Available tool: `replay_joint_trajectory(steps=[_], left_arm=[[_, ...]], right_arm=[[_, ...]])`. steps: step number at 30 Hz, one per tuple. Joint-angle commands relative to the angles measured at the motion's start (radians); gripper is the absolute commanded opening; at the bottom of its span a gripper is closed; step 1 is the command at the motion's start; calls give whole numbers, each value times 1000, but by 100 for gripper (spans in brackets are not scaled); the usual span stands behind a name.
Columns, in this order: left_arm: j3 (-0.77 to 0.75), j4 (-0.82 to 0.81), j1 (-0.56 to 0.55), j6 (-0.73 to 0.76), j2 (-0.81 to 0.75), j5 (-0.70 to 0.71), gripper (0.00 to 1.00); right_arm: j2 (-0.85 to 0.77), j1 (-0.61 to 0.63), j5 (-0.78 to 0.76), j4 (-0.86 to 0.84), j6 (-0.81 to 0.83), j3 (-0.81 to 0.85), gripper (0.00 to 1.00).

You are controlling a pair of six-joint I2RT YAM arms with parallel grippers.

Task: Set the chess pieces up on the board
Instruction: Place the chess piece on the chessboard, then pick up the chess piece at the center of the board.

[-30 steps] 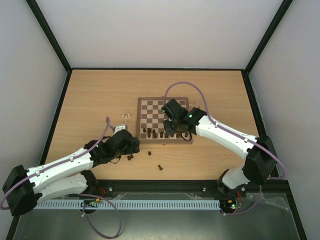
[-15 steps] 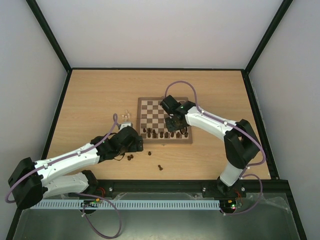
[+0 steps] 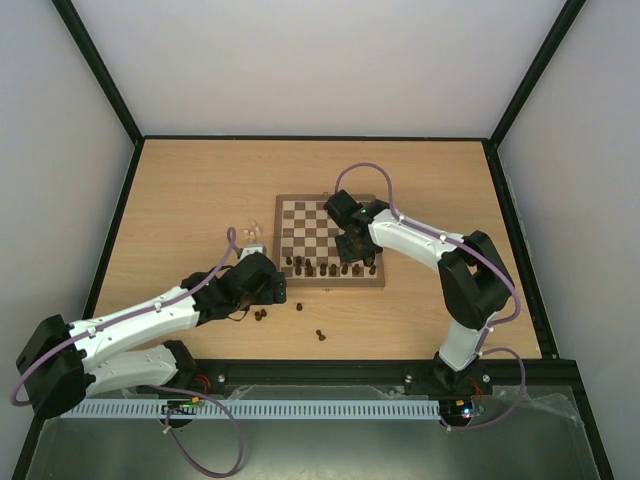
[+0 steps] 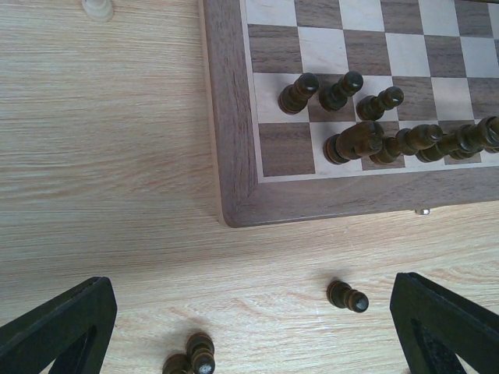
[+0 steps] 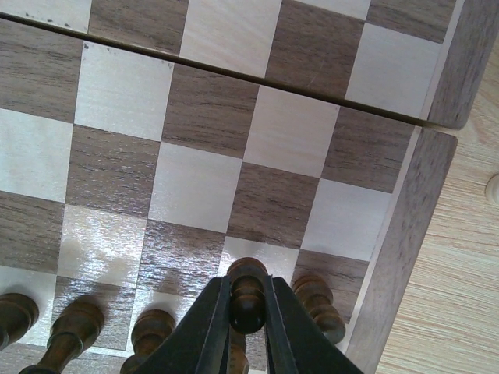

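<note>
The board (image 3: 330, 284) lies mid-table, with a row of dark chess pieces (image 3: 330, 268) along its near edge. My right gripper (image 3: 352, 246) is over the board's near right part. In the right wrist view it (image 5: 248, 302) is shut on the head of a dark chess piece (image 5: 248, 282), and other dark pieces (image 5: 316, 302) stand close beside it. My left gripper (image 4: 249, 282) hangs open above the table off the board's near left corner (image 4: 234, 210). A loose dark pawn (image 4: 347, 297) and two more dark pieces (image 4: 192, 358) are under it, and nothing sits between its fingers.
Loose dark pieces lie on the table in front of the board (image 3: 299, 306), (image 3: 320, 335), (image 3: 261, 315). Pale pieces (image 3: 252, 231) sit left of the board, one seen by the left wrist (image 4: 97, 8). A pale round piece (image 5: 493, 187) lies off the board's right edge.
The right arm has folded its elbow back and its gripper has shifted slightly to the right, still holding the piece. The left gripper moved a little right, then stayed still.
</note>
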State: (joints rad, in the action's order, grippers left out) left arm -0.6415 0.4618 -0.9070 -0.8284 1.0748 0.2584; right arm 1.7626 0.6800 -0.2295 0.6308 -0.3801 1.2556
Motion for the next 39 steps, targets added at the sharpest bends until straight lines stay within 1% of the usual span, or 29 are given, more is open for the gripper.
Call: replay_joint_trajectory(steps=[1,7,10,18,23,26,29,31,34,37,39], left_arm=[[-14,-4,-3,13,2,7,99],[-15,-7,-3,15,5,6,99],[-15,-9,-3,17,6,4,99],[-14,-9,-3,18,7,4,99],[-14,-9,-3,17,9,6,99],[-13,7,7,12,9,20,99],[-2,15,21,1,-16,22,99],[4,25,32,-6,-35,22,99],[11,41,39,-21,-67,28,99],[26,59,40,-43,-107,37,99],[40,71,39,-62,-141,46,99]], right_arm=[[18,-2,-23,57,7,10,12],[27,-6,-26,60,5,3,13],[27,-8,-22,59,5,1,16],[18,-10,-29,61,3,3,17],[-40,-10,-45,76,-2,46,18],[-113,-7,-21,75,-2,70,24],[-182,40,15,74,-3,70,32],[-215,97,41,76,-8,55,36],[-246,199,110,58,-25,17,36],[-243,303,127,44,-54,-11,36],[-235,345,147,26,-68,-32,35]])
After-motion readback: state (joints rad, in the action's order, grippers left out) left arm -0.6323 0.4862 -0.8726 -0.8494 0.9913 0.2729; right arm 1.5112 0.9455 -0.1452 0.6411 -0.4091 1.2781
